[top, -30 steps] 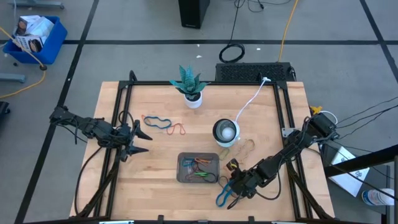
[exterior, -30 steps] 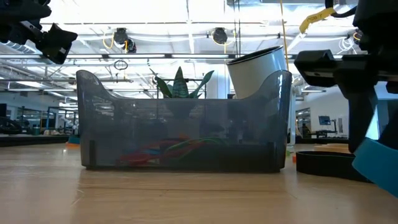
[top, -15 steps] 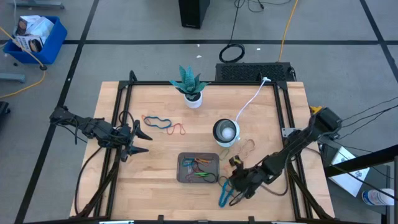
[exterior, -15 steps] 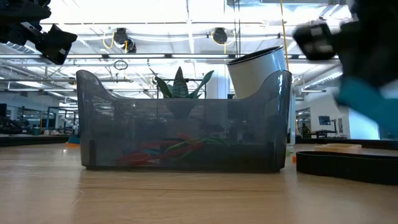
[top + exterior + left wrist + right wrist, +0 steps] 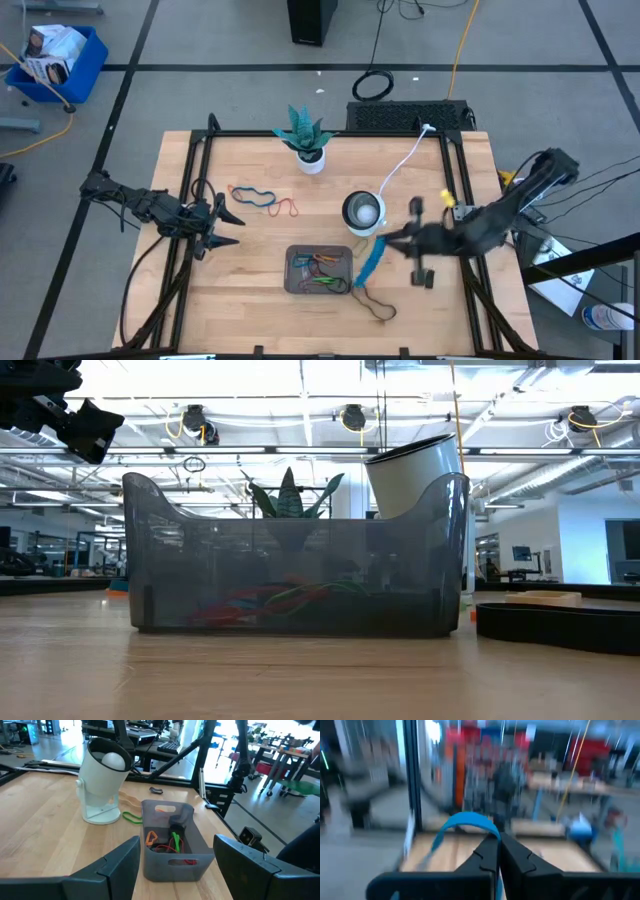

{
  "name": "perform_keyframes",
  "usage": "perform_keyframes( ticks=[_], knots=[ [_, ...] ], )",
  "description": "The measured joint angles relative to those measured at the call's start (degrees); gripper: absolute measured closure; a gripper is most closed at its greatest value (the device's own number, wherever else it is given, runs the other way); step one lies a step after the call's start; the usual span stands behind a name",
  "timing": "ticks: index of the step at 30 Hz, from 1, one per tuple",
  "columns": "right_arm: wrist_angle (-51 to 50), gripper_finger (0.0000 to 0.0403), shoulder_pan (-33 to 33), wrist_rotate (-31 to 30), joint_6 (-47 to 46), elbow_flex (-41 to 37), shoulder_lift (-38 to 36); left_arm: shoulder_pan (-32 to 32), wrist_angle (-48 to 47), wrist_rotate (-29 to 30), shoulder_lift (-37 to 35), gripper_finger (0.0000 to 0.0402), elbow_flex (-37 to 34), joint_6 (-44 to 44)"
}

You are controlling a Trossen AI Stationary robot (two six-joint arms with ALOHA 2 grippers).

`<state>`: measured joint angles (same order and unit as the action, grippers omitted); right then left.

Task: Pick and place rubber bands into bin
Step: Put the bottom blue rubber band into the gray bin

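Right gripper (image 5: 388,240), fingers pinched on a blue rubber band (image 5: 371,258), carries it beside the bin (image 5: 292,270); left gripper (image 5: 228,215) waits, fingers spread wide.

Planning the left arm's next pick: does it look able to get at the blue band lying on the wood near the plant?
Probably yes. The left gripper, fingers open and empty, waits just beside the blue rubber band; only bare table lies between them, and the right gripper is busy far off.

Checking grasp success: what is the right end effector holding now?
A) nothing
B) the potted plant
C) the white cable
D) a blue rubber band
D: the right end effector is pinched shut on a blue rubber band, which dangles just right of the bin.
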<state>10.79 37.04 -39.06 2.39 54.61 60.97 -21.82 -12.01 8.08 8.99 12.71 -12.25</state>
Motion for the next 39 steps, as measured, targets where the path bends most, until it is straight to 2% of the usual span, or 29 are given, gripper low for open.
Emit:
perform_keyframes(
  ticks=[6,11,18,21,26,31,39],
  knots=[
    [15.5,0.0402,-1.5,0.1,14.1,0.4,-3.7,0.0,0.0,0.0,0.0,0.0144,0.0,1.9],
    [11.6,0.0402,-4.1,0.3,17.9,5.6,-1.3,0.0,0.0,0.0,0.0,0.0144,0.0,2.9],
    [1.0,0.0402,-7.9,0.6,17.9,15.0,7.5,0.0,0.0,0.0,0.0,0.0144,0.0,3.0],
    [-0.2,0.0403,-9.6,4.3,17.8,17.2,11.8,0.0,0.0,0.0,0.0,0.0144,0.0,3.0],
    [0.1,0.0403,-12.4,12.1,13.5,17.8,18.3,0.0,-0.2,0.0,0.0,0.0144,0.0,2.9],
    [-0.6,0.0403,-14.3,15.3,8.9,17.8,24.9,0.0,-0.3,0.0,0.0,0.0144,0.0,2.9],
    [-3.6,0.0403,-14.6,15.2,8.6,17.8,33.9,0.0,-0.4,0.0,0.0,0.0144,0.0,2.5]
  ],
)
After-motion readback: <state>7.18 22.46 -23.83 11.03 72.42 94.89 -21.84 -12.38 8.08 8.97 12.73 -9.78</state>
